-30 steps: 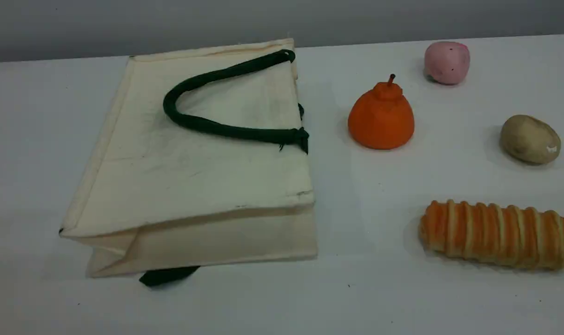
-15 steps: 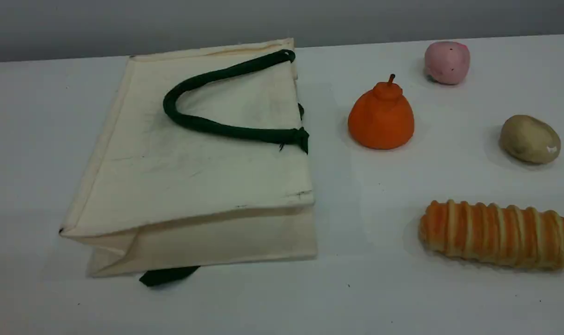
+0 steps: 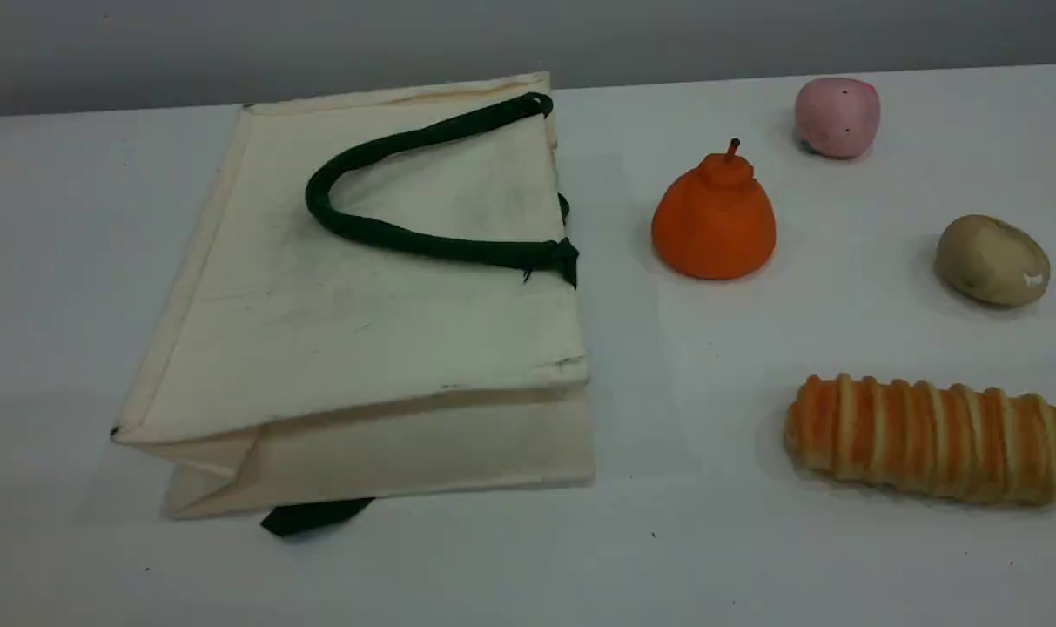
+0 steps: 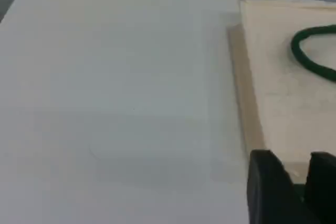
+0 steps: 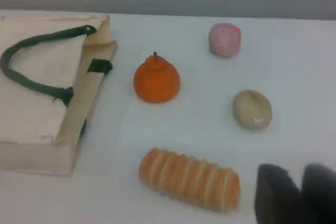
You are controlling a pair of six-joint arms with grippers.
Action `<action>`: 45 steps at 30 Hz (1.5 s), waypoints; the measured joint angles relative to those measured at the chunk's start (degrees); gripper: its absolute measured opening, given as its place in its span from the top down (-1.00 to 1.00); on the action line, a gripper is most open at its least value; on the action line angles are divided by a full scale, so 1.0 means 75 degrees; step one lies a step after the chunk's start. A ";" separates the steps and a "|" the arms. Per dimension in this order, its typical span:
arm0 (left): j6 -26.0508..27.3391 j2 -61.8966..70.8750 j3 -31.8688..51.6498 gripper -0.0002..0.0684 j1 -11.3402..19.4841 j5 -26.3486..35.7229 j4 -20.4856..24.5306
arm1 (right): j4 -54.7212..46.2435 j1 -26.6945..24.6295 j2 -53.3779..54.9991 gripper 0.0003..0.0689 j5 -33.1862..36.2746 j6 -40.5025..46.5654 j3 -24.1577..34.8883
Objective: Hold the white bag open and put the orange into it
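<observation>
The white bag (image 3: 362,287) lies flat on its side at the table's left, its mouth edge facing right and one dark green handle (image 3: 406,240) looped on top. The orange (image 3: 713,226) stands upright just right of that edge, apart from it. Neither arm appears in the scene view. My left gripper (image 4: 302,177) hovers back in front of the bag, jaws a little apart, open with nothing between them. My right gripper (image 5: 300,187) is off beyond the bread's right end, well away from the orange (image 5: 156,81), with a narrow gap showing between its fingers.
A pink ball (image 3: 837,116) sits behind the orange at the far right. A brown potato (image 3: 992,260) lies right of the orange. A striped bread loaf (image 3: 932,440) lies nearer the front right. A green strap end (image 3: 314,515) pokes out under the bag.
</observation>
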 joint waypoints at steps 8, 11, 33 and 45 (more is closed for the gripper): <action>0.0057 0.0000 0.0000 0.48 0.0000 -0.0014 -0.0030 | 0.0000 0.0000 0.0000 0.85 0.0007 0.0000 0.0000; 0.0057 0.0000 0.0000 0.48 0.0000 -0.0021 -0.0024 | 0.0000 0.0000 0.0000 0.86 0.0007 0.0000 0.0000; 0.0048 0.0000 0.0000 0.88 0.0000 -0.0021 0.0003 | 0.0000 0.0000 0.0000 0.87 0.0007 -0.0005 0.0000; 0.0048 0.0000 0.0000 0.93 0.0000 -0.0021 0.0003 | 0.0000 0.0000 0.0000 0.88 0.0007 -0.0005 0.0000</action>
